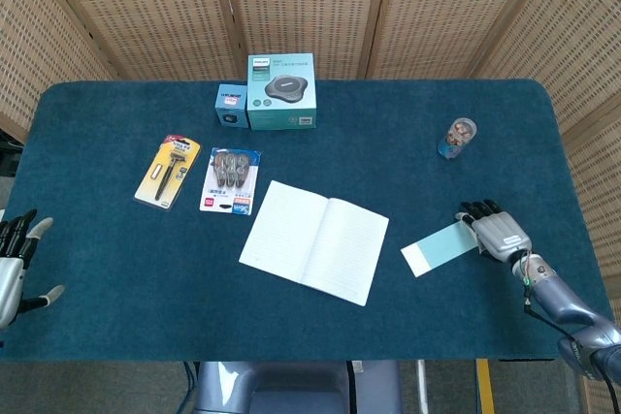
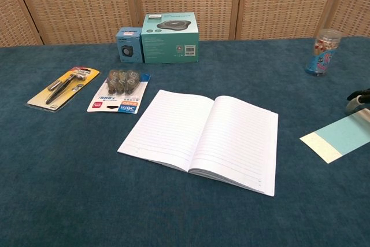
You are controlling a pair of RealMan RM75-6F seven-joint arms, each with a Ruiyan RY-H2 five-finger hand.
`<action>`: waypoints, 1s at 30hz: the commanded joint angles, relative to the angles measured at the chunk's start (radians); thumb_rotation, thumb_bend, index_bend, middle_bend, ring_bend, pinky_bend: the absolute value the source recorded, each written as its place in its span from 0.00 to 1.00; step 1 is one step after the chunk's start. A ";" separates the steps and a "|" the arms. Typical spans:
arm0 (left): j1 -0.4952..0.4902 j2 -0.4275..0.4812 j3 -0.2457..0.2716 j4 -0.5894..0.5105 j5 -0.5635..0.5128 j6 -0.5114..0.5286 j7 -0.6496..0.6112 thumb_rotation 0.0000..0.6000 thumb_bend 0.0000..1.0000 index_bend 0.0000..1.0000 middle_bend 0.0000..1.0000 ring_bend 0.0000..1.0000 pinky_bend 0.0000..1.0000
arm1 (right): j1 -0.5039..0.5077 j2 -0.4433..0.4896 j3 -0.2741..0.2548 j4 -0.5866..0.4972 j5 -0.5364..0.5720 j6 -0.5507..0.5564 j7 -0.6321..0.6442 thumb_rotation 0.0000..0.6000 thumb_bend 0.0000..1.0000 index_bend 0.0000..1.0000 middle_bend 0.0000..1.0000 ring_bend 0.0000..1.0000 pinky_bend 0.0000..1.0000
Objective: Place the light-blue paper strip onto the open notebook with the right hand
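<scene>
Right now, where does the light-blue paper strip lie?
The light-blue paper strip lies flat on the blue tablecloth, right of the open white notebook in the head view; the right hand is at its far end.

Razor pack (image 1: 168, 173), tape pack (image 1: 230, 181) — boxes (image 1: 281, 92) behind.

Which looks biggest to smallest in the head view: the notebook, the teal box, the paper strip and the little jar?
1. notebook
2. teal box
3. paper strip
4. jar
The box stands up towards the camera, which may flatter it, but the order looks clear.
</scene>
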 commanded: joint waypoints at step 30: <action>0.006 0.002 0.006 -0.007 0.011 0.015 0.000 1.00 0.00 0.00 0.00 0.00 0.00 | -0.100 0.107 -0.051 -0.072 0.042 0.070 -0.109 1.00 1.00 0.22 0.11 0.00 0.00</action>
